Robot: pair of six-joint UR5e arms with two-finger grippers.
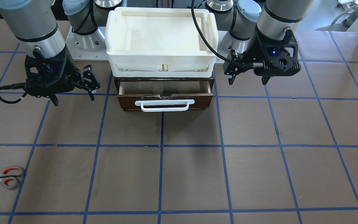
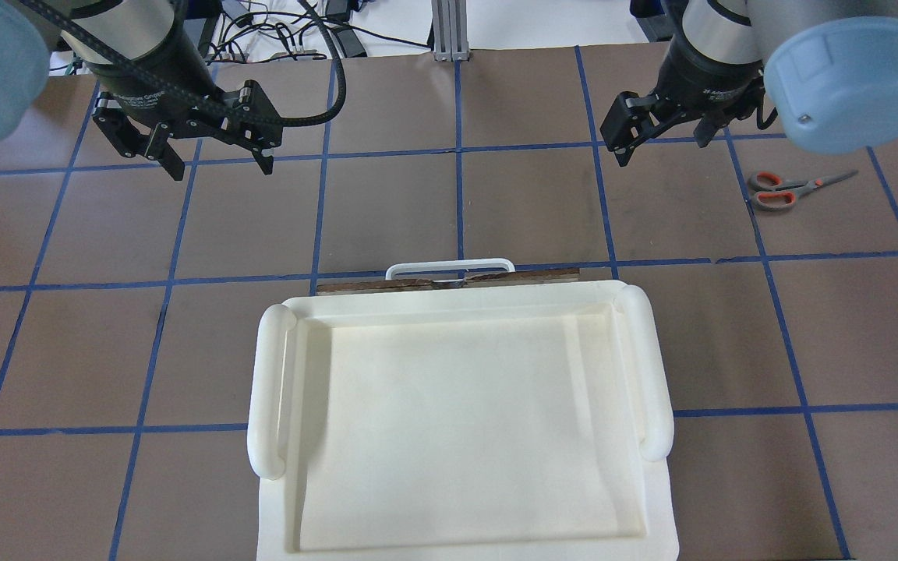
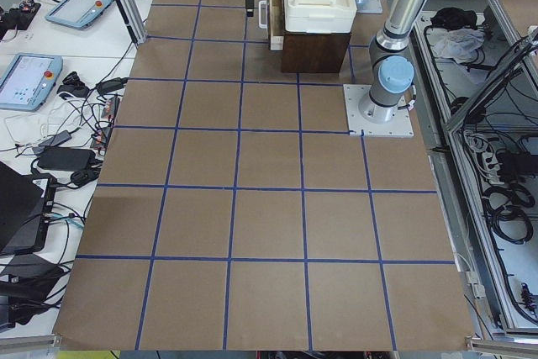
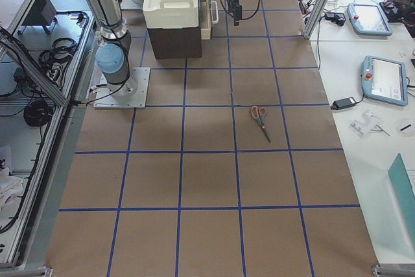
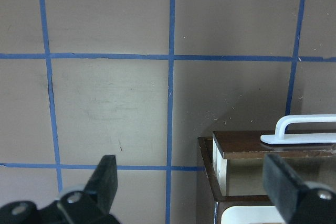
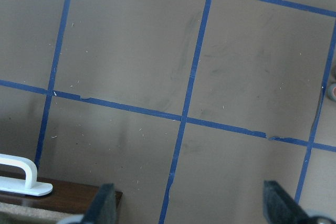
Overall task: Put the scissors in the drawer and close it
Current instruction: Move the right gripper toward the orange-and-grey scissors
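The scissors (image 2: 788,188), with orange-and-grey handles, lie flat on the table at the robot's right. They also show in the front view (image 1: 3,178) and the right side view (image 4: 260,121). The dark brown drawer (image 1: 165,96) is pulled partly out, its pale inside showing behind the white bar handle (image 1: 166,105). Its handle also shows in the overhead view (image 2: 449,267). My right gripper (image 2: 663,144) is open and empty, hovering between drawer and scissors. My left gripper (image 2: 221,165) is open and empty, left of the drawer (image 5: 273,153).
A cream-white plastic tray (image 2: 270,389) sits on top of the brown cabinet that holds the drawer and hides most of it from above. The table is brown with a blue tape grid. Tablets and cables lie on side benches (image 4: 369,17).
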